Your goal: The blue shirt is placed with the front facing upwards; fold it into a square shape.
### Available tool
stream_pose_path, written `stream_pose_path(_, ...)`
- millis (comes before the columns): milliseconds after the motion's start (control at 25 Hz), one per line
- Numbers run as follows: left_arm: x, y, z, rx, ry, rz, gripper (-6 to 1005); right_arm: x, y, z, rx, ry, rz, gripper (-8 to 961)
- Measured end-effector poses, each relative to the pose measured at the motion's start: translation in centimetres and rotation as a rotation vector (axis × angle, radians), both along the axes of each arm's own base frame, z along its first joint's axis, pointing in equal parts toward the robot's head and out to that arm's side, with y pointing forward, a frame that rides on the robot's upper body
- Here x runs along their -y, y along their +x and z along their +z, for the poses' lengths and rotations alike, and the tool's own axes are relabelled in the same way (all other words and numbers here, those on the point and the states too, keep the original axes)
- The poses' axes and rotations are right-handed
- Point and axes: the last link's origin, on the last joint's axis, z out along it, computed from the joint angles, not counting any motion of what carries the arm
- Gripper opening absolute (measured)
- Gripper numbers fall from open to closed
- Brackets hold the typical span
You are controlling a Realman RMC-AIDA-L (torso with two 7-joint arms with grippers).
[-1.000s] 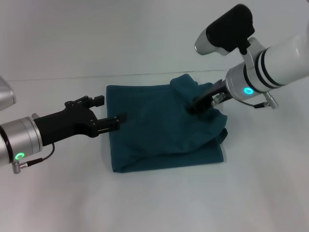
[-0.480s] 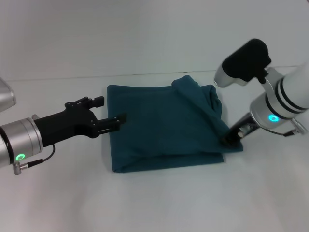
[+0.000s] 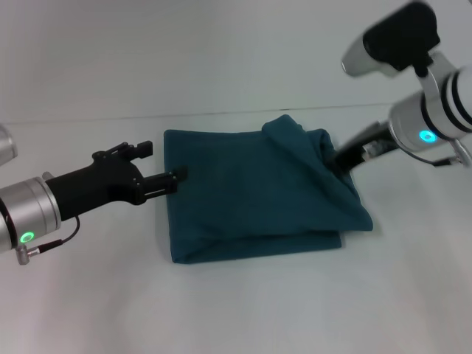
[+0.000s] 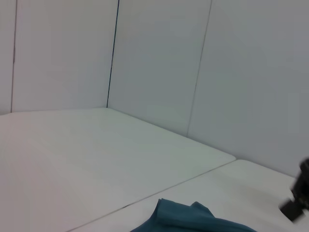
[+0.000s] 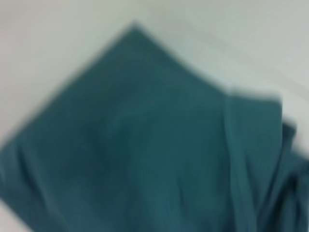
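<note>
Right gripper has risen to the blue shirt's bunched right edge.

Silver wrists, green and blue lights, black end effectors

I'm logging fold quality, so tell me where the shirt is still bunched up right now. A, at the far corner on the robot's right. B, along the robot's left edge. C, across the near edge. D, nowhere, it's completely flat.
A: the blue shirt lies mostly flat, but a raised, crumpled ridge runs from its far right corner, next to the right gripper; the left gripper sits at the flat left edge.
</note>
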Motion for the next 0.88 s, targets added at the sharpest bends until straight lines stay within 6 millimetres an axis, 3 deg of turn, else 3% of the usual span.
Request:
stream_pose_path(160,-0.1,-0.1,0.2,0.010,0.013,0.008,887,-1.5,-1.2,-1.2,-0.016,0.022,0.035,3)
stream_pose_path(480,-0.2,-0.2,0.8,0.019,0.027,0.012,887,-3.6,-1.2,-4.9,-0.026,0.026,0.050,3)
stream_pose_path(880,-0.2,-0.3,0.8,0.016,0.034,0.011,888,-3.8,1.2,-6.4,-0.006,0.075,0.033,4)
